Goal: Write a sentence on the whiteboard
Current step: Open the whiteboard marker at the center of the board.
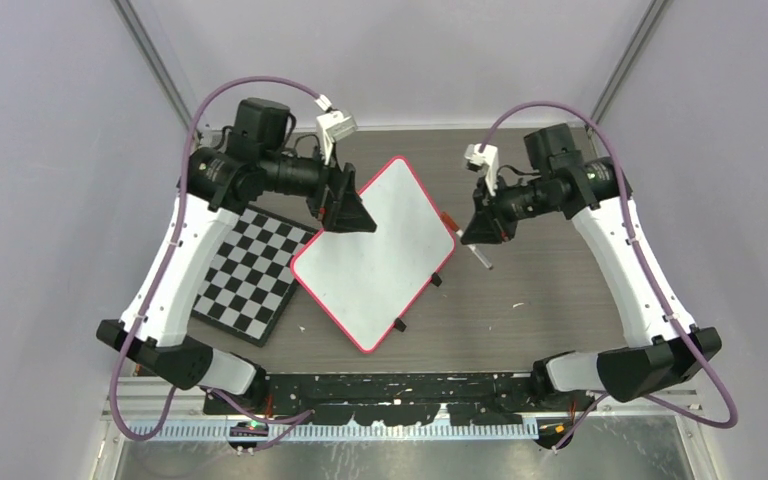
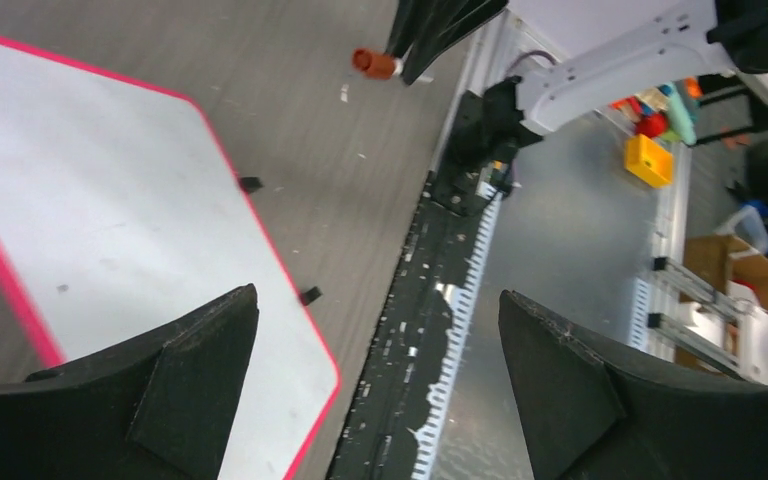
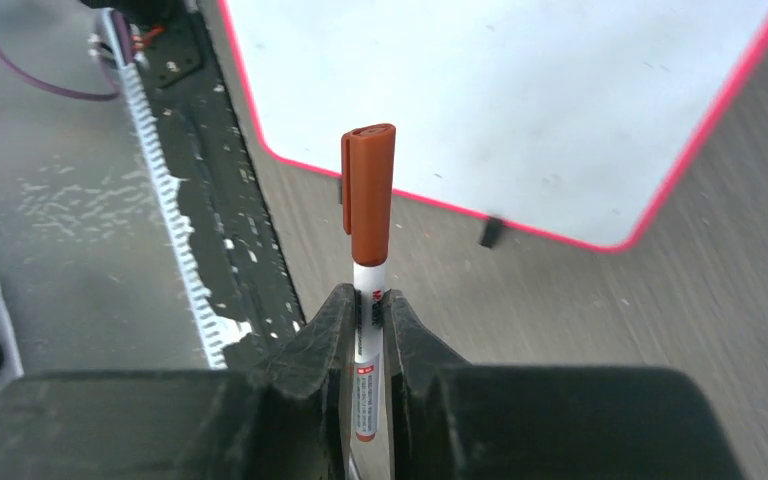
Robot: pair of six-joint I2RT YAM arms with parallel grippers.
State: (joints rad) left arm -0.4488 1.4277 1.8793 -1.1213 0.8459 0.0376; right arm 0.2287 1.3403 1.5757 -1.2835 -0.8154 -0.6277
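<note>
The whiteboard (image 1: 380, 250) lies tilted like a diamond in the middle of the table, with a pink-red rim and two black clip feet (image 1: 436, 280) on its right edge. Its face (image 3: 500, 90) is blank apart from faint specks; no sentence shows on it. My left gripper (image 1: 348, 210) hovers open over the board's upper left edge (image 2: 110, 200), with nothing between its fingers (image 2: 200, 370). My right gripper (image 3: 368, 295) is just right of the board, shut on a white marker (image 3: 368, 200). The marker's reddish-brown cap (image 2: 375, 63) is on and points toward the board.
A black-and-white checkerboard (image 1: 245, 275) lies left of the whiteboard under my left arm, its corner tucked beneath the board. A black rail (image 1: 390, 385) runs along the near table edge. A small white scrap (image 1: 517, 304) lies on the wood at the right.
</note>
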